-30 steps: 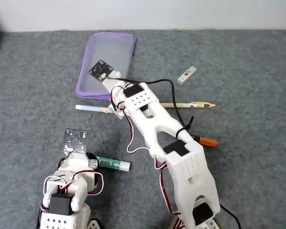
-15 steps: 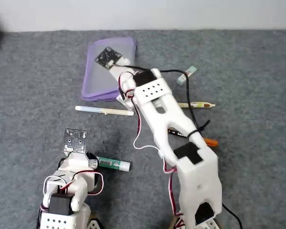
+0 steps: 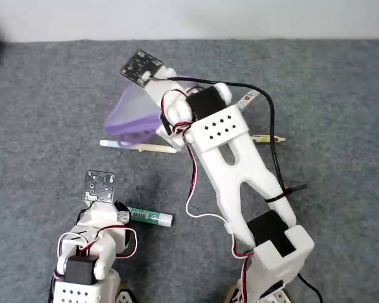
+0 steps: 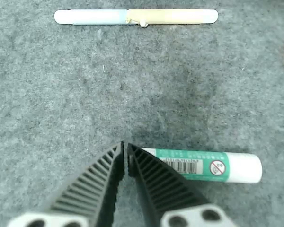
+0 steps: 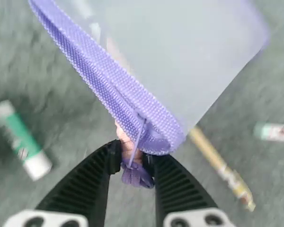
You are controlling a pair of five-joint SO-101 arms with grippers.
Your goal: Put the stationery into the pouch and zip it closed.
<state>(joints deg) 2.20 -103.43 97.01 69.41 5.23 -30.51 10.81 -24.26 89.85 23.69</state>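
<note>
Finds left gripper [image 4: 124, 145] at near left, low over the grey mat [image 3: 44, 95], jaws pressed together on nothing. Places glue stick [image 4: 203, 166] just beside its tip, to the right, lying flat. Places pen [image 4: 135, 16] farther off, flat and crosswise, well apart from that gripper.

Records pouch [image 3: 134, 112] at far centre, tipped up, with one edge raised off the mat above the pen's right end. Records right gripper [image 5: 132, 155] clamped on the zip pull [image 5: 135, 174] at a pouch corner, with the pouch hung from that hold. Cannot tell whether the zip is open or closed. Notes pencil [image 3: 266, 138] flat to the right and eraser [image 3: 248, 98] beyond it, at far right. Counts no stationery inside the pouch.

Judges the step in hand to be handling the pouch by its pull to get the mouth open. Recommends as follows:
- Keep the clamp square on the pull. A small tab in a narrow bite seems likely to slip if twisted.
- Lower the pouch flat before drawing the zip. A hanging pouch probably swings and follows the pull rather than opening.
- Bring the left gripper across to pin the pouch body, then draw the pull along the zip line, not upward.
- Set the pouch down clear of the pen, to avoid trapping it underneath.
- Leave the mouth facing the near side, within reach of both grippers.
</note>
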